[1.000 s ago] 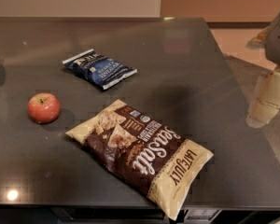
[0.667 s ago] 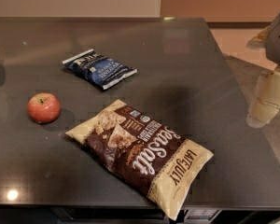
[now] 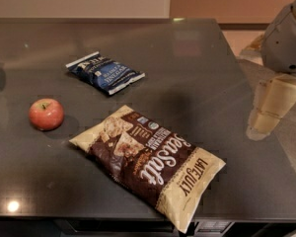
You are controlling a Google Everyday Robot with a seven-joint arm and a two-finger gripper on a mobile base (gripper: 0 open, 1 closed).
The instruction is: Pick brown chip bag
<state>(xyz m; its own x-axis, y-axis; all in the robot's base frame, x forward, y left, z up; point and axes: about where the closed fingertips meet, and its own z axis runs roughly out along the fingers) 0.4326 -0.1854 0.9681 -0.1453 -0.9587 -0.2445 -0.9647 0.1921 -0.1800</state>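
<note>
The brown chip bag (image 3: 150, 164) lies flat on the dark table (image 3: 197, 63), near the front edge, slanting from upper left to lower right. It is dark brown with cream ends, white "Sea Salt" script and "LATE JULY" lettering. My gripper (image 3: 270, 107) hangs at the right side, at the table's right edge, to the right of the bag and apart from it. It holds nothing that I can see.
A red apple (image 3: 46, 114) sits left of the bag. A smaller blue bag (image 3: 105, 72) lies behind it, towards the middle of the table. The table's right edge runs behind my gripper, and the brown bag's lower corner sticks out over the front edge.
</note>
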